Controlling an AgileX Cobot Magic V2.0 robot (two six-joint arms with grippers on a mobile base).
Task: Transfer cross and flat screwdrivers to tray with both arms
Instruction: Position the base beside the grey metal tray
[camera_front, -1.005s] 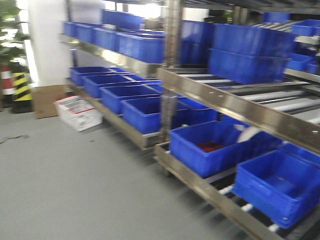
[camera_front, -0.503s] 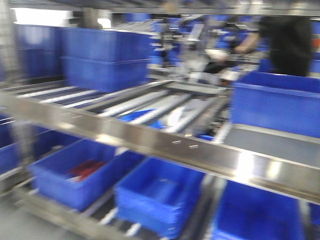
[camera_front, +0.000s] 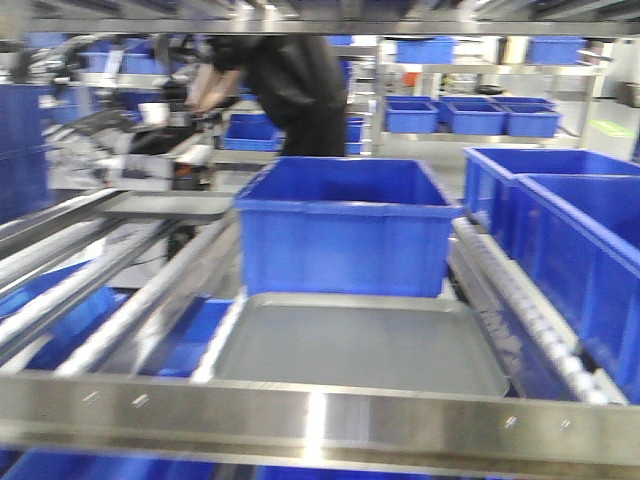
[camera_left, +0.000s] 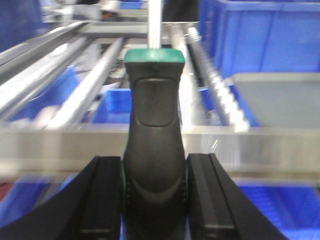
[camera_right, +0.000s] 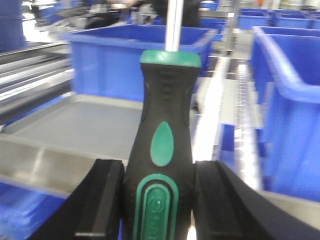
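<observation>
The grey metal tray (camera_front: 360, 345) lies on the rack's roller shelf straight ahead, in front of a blue bin. My left gripper (camera_left: 155, 195) is shut on a screwdriver (camera_left: 154, 130) with a black-and-green handle, its silver shaft pointing up and forward. The tray's corner (camera_left: 285, 97) shows to that gripper's right. My right gripper (camera_right: 159, 200) is shut on a second screwdriver (camera_right: 165, 135), shaft also pointing forward. From this side the tray (camera_right: 75, 125) lies ahead and to the left, beyond the steel rail. Neither arm appears in the front view.
A deep blue bin (camera_front: 345, 225) stands just behind the tray, and more blue bins (camera_front: 560, 240) line the right. A steel rail (camera_front: 320, 425) crosses in front of the shelf. A person in black (camera_front: 290, 90) works behind the rack. Rollers (camera_front: 120, 300) run at left.
The front view has swung right along the rack: from floor and lower bins, across the roller shelf, to facing the grey tray head-on.
</observation>
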